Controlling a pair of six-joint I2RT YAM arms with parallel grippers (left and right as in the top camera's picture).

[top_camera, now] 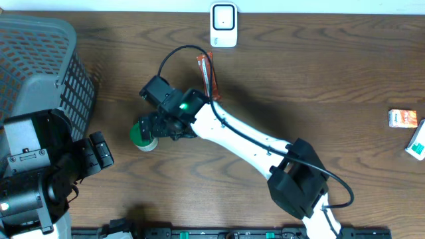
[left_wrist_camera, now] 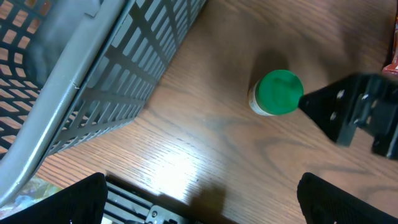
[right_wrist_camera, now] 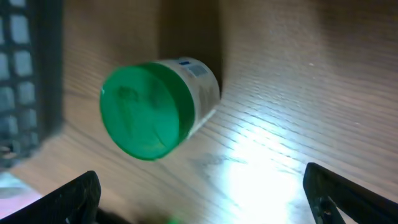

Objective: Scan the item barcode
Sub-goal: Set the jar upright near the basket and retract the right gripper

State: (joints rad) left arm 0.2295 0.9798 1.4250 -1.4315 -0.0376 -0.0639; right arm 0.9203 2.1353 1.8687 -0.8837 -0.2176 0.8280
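The item is a white jar with a green lid [top_camera: 142, 134], standing on the wooden table left of centre. It also shows in the left wrist view [left_wrist_camera: 277, 93] and, close up with a blue-printed label, in the right wrist view [right_wrist_camera: 154, 107]. My right gripper [top_camera: 158, 127] hovers just right of the jar, open [right_wrist_camera: 205, 199], with only bare table between its fingers and the jar beyond their tips. My left gripper [left_wrist_camera: 202, 200] is open and empty near the table's front left [top_camera: 99, 153]. The white barcode scanner [top_camera: 224, 25] stands at the back edge.
A grey mesh basket [top_camera: 46, 60] fills the far left, close to the left arm [left_wrist_camera: 93, 74]. An orange packet [top_camera: 206, 72] lies behind the right gripper. A small orange box [top_camera: 403, 118] and a teal box [top_camera: 418, 143] lie at the right edge.
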